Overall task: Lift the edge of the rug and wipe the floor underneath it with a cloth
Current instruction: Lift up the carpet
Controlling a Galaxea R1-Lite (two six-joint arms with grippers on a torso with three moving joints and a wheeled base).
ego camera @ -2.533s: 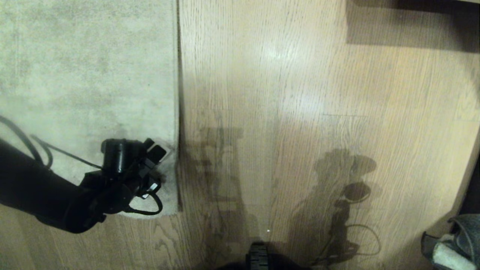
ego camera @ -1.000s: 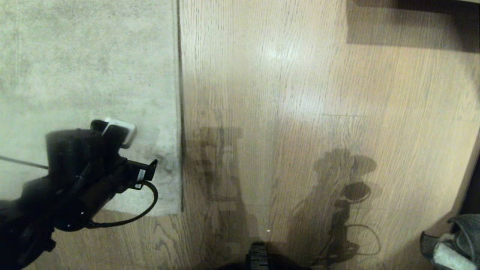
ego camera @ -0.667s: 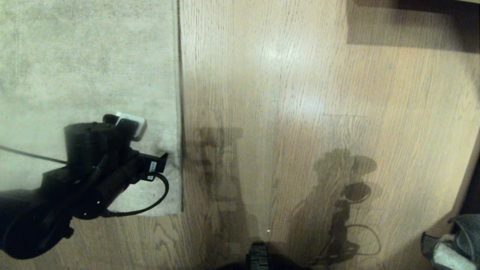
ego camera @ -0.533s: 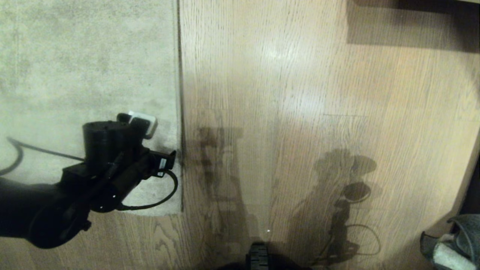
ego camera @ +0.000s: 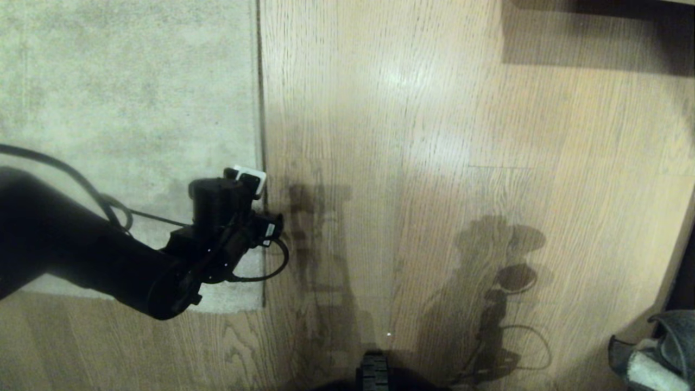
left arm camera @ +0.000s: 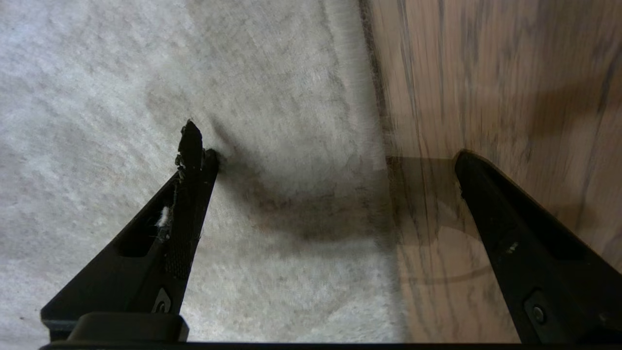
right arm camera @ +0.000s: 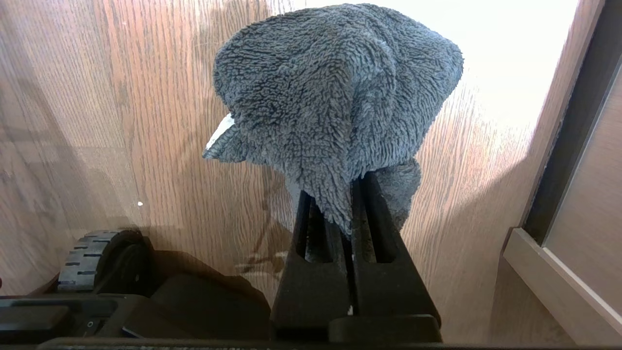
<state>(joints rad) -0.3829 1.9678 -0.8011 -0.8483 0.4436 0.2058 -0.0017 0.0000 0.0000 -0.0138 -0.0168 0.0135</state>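
Oak-grain floor (ego camera: 434, 163) fills most of your head view, the rug edge (ego camera: 259, 136) running down its left. Your left pincer (left arm camera: 323, 155) spreads wide astride that edge, lower left. Your right pincer (right arm camera: 342, 194) is clenched on the grey cloth (right arm camera: 335, 92), lower right.

One rug edge (ego camera: 259, 108), one cloth (right arm camera: 335, 97), two pincers.

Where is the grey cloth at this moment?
The cloth is clamped in the right gripper, held above the wood floor. In the head view it shows at the lower right corner, far from the rug.
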